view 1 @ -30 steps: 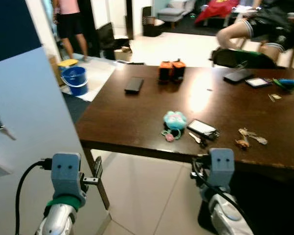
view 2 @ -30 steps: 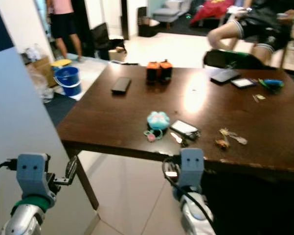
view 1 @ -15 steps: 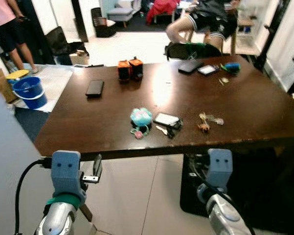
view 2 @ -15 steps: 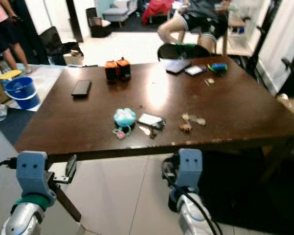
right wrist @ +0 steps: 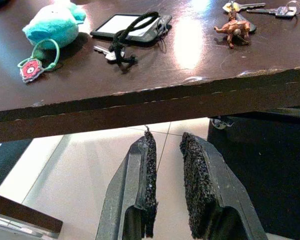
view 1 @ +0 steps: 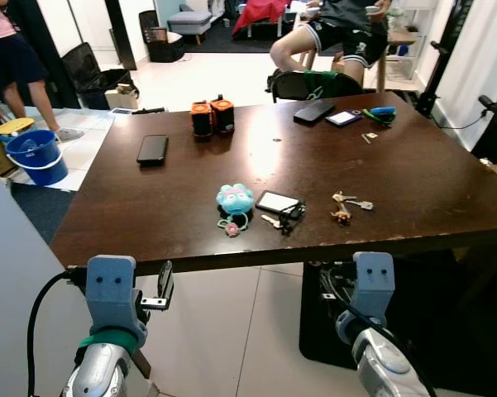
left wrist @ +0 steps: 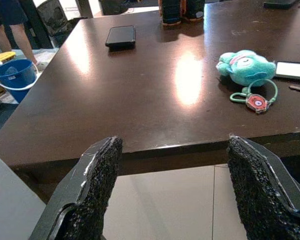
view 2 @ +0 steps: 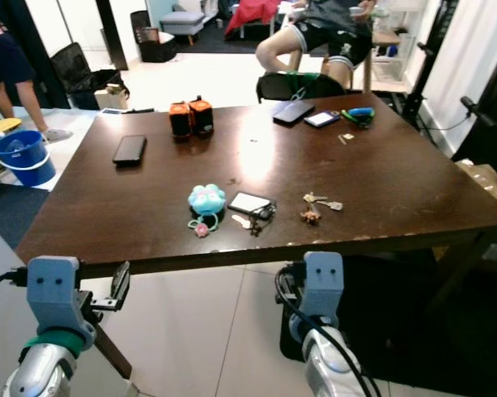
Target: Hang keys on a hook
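Keys: a small bunch of metal keys (view 1: 347, 205) with a brown figure-shaped fob lies flat on the surface, near its front edge and right of centre.
Second key set: a flat card holder (view 1: 278, 203) with a black cord and one key lies just left of the bunch.
Plush: a soft teal plush keychain (view 1: 234, 199) with a round red tag lies left of the card holder.
Surface: a glossy dark brown wooden surface (view 1: 190, 186), rectangular, with a worn front edge.
Further back: a black phone (view 1: 152, 149), two orange-and-black containers (view 1: 212, 117), and a person seated (view 1: 331, 33) at the far end.
Right claw: the right claw (right wrist: 165, 165) hangs below the front edge, its rough black fingers nearly touching with a thin gap, holding nothing; the keys lie up ahead of it, apart.
Left claw: the left claw (left wrist: 172, 187) is spread wide and empty, low before the front left edge.
Change: half a second ago the view sat slightly differently; the things on the surface lie as they did.
Side: a blue bucket (view 1: 35, 155) stands on the floor at left.
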Tool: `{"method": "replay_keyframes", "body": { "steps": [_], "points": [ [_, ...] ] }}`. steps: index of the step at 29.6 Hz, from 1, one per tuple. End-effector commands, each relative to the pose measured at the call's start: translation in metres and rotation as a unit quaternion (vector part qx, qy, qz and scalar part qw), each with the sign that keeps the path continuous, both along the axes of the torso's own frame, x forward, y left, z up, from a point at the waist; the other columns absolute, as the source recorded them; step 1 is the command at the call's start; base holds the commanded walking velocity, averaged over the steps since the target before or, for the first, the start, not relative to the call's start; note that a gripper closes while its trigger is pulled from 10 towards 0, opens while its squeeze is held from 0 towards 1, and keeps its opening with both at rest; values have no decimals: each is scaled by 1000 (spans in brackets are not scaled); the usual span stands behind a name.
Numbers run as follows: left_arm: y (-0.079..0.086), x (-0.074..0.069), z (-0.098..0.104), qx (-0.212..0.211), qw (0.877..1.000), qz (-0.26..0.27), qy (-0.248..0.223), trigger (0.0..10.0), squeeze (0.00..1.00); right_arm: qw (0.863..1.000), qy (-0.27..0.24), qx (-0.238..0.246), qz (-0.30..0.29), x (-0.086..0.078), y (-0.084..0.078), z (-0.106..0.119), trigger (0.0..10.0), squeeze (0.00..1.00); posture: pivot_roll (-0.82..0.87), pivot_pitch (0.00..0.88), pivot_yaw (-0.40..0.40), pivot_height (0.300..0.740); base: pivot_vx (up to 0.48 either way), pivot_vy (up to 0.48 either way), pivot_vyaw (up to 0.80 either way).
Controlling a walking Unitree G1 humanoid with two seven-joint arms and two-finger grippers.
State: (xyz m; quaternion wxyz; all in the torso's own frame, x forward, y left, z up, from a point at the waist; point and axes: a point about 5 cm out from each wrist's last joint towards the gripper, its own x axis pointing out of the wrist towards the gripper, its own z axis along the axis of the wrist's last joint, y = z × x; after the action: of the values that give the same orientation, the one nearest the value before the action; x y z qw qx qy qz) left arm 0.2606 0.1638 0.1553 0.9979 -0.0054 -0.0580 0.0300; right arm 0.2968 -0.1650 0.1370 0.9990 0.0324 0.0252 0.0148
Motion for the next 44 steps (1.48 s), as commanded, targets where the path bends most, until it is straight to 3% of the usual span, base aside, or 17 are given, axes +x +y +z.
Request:
{"method": "replay_keyframes", "body": {
  "steps": [1, 16, 44],
  "points": [
    [4, -2, -5, -1, 1000, 7, 13, 10000, 0, 1000, 14, 6, 4, -1, 3, -6, 10000, 0, -231, 94, 177, 740, 0, 0, 0],
    [-3, -4, -8, -14, 999, 30, 11, 10000, 0, 999, 29, -15, 21, 6, -8, -6, 10000, 0, -236, 94, 73, 740, 0, 0, 0],
    [-12, -1, 6, -14, 1000, 3, -15, 10000, 0, 999, 29, -12, 18, 7, -12, -5, 10000, 0, -241, 101, 93, 740, 0, 0, 0]
  ]
}}
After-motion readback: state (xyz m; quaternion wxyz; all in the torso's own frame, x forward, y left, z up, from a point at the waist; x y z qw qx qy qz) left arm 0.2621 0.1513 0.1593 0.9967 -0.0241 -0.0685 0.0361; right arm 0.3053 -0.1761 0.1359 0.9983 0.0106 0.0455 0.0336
